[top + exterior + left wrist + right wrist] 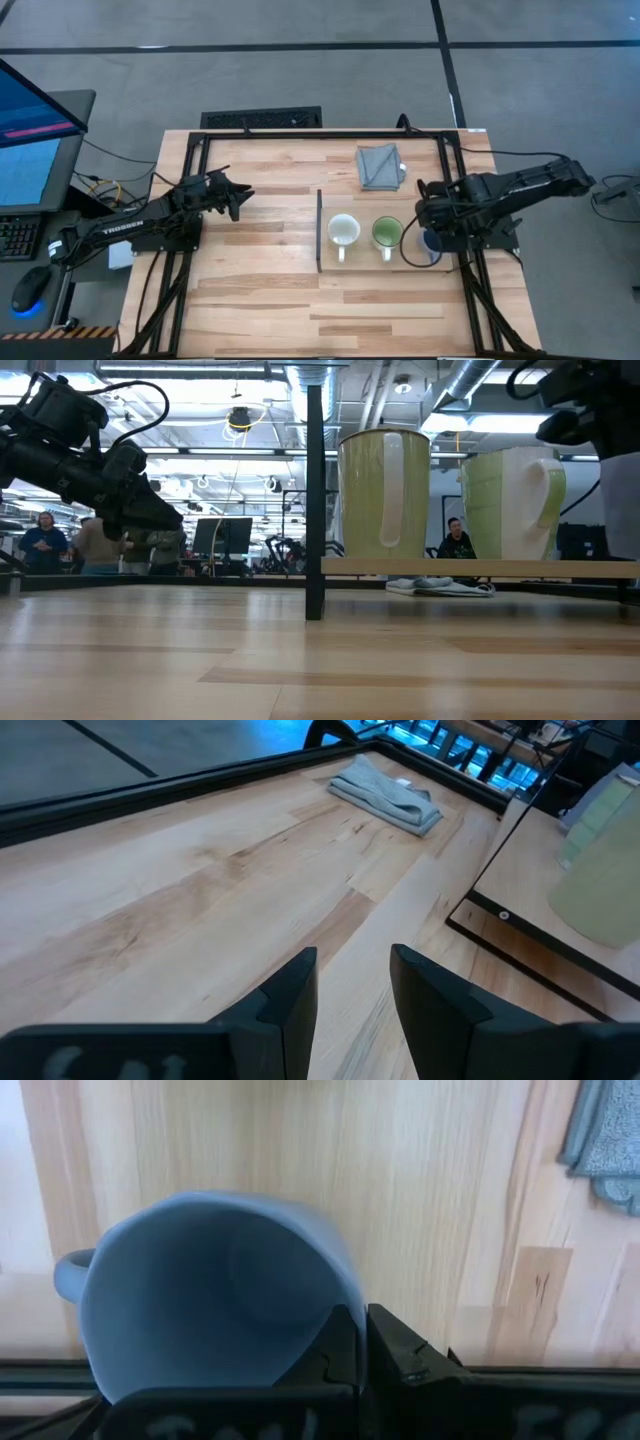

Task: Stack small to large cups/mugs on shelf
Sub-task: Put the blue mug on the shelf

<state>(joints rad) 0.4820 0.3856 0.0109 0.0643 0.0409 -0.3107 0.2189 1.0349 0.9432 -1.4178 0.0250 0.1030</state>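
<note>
A green mug with a white inside [343, 231] and a white mug with a green inside [387, 233] stand upright side by side on the light-wood shelf [375, 263], handles toward the near edge. My right gripper [428, 232] hangs over the shelf's right end, pointing down and shut on a blue-grey mug [210, 1295]. That mug's handle [68, 1275] sticks out sideways. My left gripper [355, 965] waits open above the bare table at the left [243, 195], pointing toward the shelf. My right gripper pinches the blue-grey mug's wall at the rim [345, 1308], one finger inside the mug and one outside. The fingers come from above, pointing down. The mug hangs tilted below them, mouth up. Whether its base is clear of the shelf, I cannot tell.
A folded grey cloth [381, 166] lies on the table behind the shelf. A thin dark strip [319, 230] stands up along the shelf's left edge. Bare tabletop [270, 290] lies between the left arm and the shelf. People and equipment show in the room beyond.
</note>
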